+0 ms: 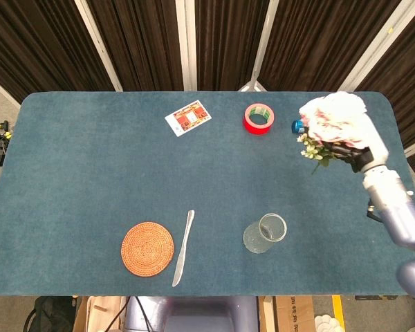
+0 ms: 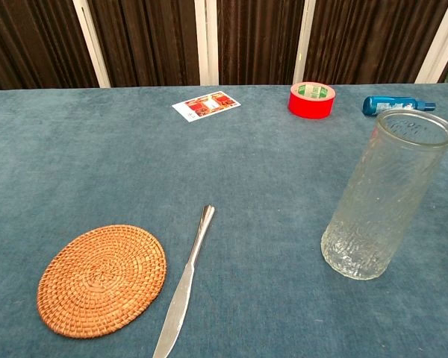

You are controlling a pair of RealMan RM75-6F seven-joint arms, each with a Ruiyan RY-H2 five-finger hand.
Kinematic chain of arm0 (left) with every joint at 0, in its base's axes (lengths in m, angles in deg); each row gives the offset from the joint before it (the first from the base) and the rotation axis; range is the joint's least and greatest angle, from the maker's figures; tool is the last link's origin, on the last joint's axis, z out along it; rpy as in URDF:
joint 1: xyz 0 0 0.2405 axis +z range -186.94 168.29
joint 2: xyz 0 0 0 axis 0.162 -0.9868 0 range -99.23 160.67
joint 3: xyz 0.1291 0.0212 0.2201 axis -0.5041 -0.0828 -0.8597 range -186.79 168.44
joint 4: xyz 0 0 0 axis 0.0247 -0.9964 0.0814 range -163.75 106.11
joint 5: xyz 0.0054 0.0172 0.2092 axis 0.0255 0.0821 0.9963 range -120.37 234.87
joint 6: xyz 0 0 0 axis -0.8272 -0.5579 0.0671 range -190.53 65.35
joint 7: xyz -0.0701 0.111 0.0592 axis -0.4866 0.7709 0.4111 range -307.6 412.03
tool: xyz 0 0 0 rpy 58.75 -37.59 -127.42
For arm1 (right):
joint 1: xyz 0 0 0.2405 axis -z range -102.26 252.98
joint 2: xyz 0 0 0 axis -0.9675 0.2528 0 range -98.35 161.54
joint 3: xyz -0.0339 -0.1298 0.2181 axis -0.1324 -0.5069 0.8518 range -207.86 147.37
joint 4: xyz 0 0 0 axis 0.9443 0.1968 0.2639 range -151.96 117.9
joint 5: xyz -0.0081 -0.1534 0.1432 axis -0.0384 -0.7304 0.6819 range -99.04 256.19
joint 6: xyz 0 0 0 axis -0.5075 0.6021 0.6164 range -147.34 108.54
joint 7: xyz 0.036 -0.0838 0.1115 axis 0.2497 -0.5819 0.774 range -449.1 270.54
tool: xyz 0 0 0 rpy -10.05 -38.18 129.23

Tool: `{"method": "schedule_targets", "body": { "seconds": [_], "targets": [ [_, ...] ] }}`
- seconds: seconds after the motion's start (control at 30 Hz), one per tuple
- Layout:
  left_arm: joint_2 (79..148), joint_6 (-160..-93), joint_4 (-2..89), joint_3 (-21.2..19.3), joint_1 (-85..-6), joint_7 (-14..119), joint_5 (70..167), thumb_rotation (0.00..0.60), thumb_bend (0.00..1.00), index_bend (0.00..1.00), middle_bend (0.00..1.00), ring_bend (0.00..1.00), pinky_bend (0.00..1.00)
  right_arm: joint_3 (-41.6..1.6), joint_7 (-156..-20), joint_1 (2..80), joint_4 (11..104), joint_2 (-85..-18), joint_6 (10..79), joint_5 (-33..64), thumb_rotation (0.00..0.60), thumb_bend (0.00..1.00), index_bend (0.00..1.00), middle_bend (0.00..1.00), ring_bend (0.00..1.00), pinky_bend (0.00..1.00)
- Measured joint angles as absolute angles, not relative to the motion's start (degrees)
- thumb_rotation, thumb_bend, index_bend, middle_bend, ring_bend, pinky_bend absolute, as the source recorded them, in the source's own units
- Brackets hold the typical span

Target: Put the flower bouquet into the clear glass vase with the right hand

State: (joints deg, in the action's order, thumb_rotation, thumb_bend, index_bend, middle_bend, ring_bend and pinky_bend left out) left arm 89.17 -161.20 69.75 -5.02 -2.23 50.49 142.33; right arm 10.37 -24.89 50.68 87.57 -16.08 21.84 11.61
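My right hand (image 1: 363, 146) holds the flower bouquet (image 1: 330, 123) high above the table at the right, in the head view only. The pink and white blooms point up and to the left, with green sprigs hanging below them. The clear glass vase (image 1: 265, 233) (image 2: 386, 198) stands upright and empty near the table's front edge, well below and to the left of the hand. The chest view shows neither the bouquet nor the right hand. My left hand is not in either view.
A red tape roll (image 1: 259, 118) (image 2: 311, 100) and a blue bottle (image 1: 299, 126) (image 2: 397, 104) lie at the back right. A printed card (image 1: 188, 118) (image 2: 206, 105) lies at the back centre. A woven coaster (image 1: 147, 248) (image 2: 102, 278) and a butter knife (image 1: 183, 247) (image 2: 185, 283) lie at the front left.
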Motion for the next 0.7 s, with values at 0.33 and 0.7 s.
{"method": "schedule_targets", "body": {
  "seconds": [0.33,0.7],
  "targets": [
    [88.7,-161.8,69.2,-4.9,-1.6,48.1,142.2,0.6,0.22,0.12,0.0,0.0,0.05,20.3,-11.2,59.1,106.6,1.7,24.3,14.4,0.6,0.52,0.57,0.48,0.5,0.17],
    [88.1,-161.6,68.7,-5.0,-1.6,46.4,142.4,0.6,0.22,0.12,0.0,0.0,0.05,21.1,-8.7,61.1,116.7,5.9,27.9,20.1,0.6,0.52,0.57,0.48,0.48,0.17]
  ]
}}
